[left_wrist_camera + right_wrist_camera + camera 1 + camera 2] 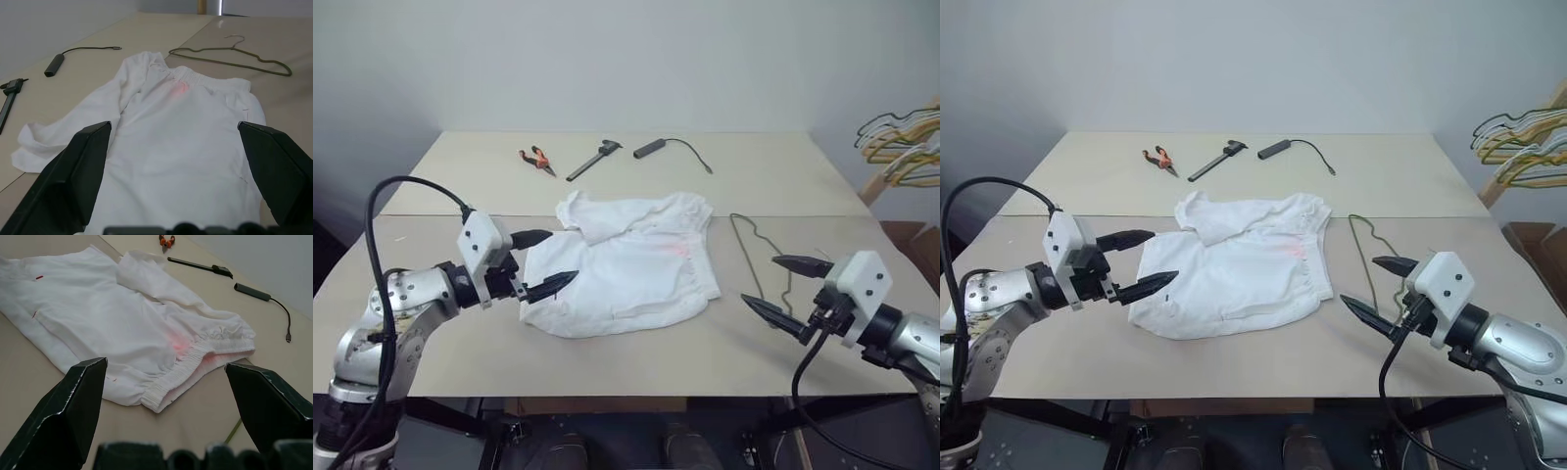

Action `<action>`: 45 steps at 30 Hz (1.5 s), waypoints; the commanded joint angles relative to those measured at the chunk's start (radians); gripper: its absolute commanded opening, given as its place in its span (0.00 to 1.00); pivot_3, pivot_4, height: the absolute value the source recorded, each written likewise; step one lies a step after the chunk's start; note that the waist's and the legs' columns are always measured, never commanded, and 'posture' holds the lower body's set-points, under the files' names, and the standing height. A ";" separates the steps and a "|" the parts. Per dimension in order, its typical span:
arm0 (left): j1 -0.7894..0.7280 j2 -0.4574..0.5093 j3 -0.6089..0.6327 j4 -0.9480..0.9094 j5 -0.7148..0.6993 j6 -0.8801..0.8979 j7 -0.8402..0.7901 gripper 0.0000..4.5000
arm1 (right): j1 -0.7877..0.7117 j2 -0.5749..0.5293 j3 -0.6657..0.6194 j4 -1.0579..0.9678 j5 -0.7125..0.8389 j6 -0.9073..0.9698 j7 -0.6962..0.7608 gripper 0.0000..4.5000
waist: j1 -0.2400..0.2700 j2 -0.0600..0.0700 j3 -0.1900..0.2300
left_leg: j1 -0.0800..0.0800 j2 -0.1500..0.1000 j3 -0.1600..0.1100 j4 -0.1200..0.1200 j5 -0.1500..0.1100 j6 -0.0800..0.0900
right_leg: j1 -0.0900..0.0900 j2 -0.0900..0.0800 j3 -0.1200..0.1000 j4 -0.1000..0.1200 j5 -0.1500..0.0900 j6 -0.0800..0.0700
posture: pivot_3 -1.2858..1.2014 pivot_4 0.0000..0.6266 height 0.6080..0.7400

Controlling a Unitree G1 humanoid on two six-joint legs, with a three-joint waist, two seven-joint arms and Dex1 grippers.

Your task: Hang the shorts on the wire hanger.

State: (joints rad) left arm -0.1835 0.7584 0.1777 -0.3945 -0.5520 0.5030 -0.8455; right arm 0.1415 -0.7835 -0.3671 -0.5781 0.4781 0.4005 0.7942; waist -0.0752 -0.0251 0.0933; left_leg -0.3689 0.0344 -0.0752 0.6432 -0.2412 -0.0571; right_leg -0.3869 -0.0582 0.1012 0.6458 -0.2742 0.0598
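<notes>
White soft cloth shorts (626, 262) lie flat between both wide-open, empty fingers, waistband toward the thin dark triangular wire hanger (751, 257) beside the right fingers (781, 287); left fingers (542, 260) at the leg end.

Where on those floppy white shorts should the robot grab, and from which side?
Probably the gathered elastic waistband of the shorts, approached from the robot's right, where that edge faces the open right gripper. The band is thicker and firmer than the flat cloth, and lies nearest the wire hanger.
</notes>
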 commanded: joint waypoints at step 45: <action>0.074 0.007 -0.010 -0.080 0.074 -0.067 0.023 1.00 | -0.601 -0.017 0.741 0.819 -1.048 -0.798 -0.165 0.27 | 0.003 -0.002 0.012 | 0.002 0.000 0.000 0.001 0.000 0.000 | 0.001 0.000 0.000 0.002 0.003 -0.004 | 0.51 0.13 1.00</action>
State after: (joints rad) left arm -0.1171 0.7488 0.1729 -0.4441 -0.5087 0.4779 -0.8154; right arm -0.4613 -0.7893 0.3855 0.2378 -0.5651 -0.3890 0.6358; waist -0.0718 -0.0276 0.1049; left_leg -0.3672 0.0343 -0.0754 0.6444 -0.2410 -0.0573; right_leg -0.3861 -0.0583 0.1013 0.6474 -0.2714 0.0557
